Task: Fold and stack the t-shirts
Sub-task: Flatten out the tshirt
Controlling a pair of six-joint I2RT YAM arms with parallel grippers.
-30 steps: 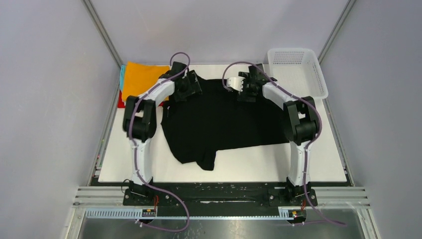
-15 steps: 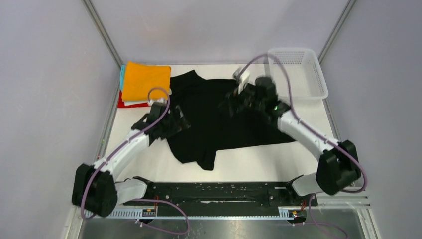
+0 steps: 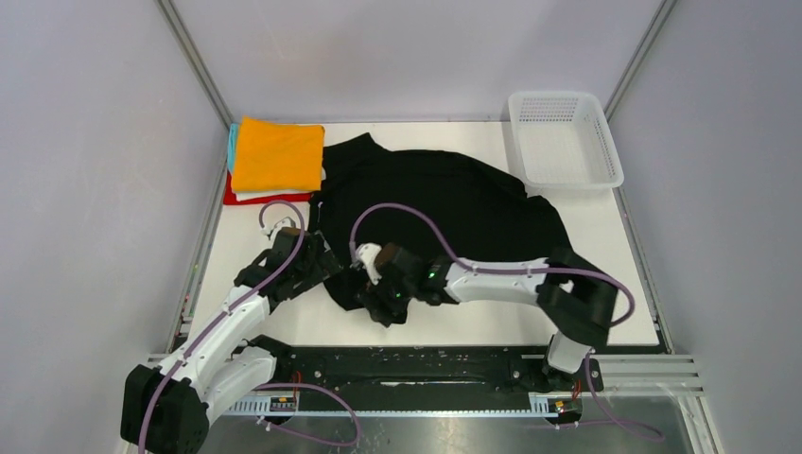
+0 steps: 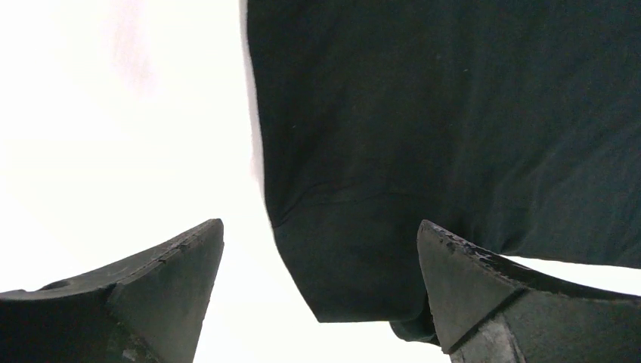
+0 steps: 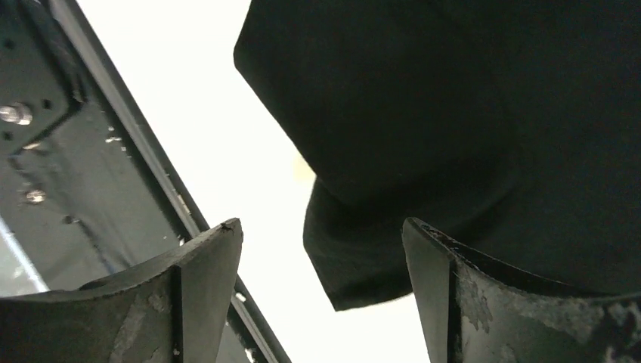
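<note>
A large black t-shirt [image 3: 444,203] lies spread and rumpled on the white table [image 3: 615,284]. My left gripper [image 3: 323,270] is low at its near left edge. In the left wrist view the left gripper [image 4: 317,227] is open, with a corner of the black cloth [image 4: 453,113] between the fingers. My right gripper [image 3: 381,301] is at the shirt's near folded-over corner. It is open [image 5: 321,223], with the cloth tip [image 5: 469,98] hanging between the fingers, untouched. Folded t-shirts are stacked back left: orange [image 3: 277,154] on top, white [image 3: 284,194], red [image 3: 255,200] and teal [image 3: 232,142] beneath.
A white mesh basket [image 3: 558,96] stands at the back right corner. The black rail [image 5: 60,151] at the table's near edge runs close beside the right gripper. Grey walls and metal posts close in the sides.
Both arms have swung from the far side of the black shirt to its near edge. The left went to the left hem, the right to the near corner. The shirt's far edge lies flatter.
</note>
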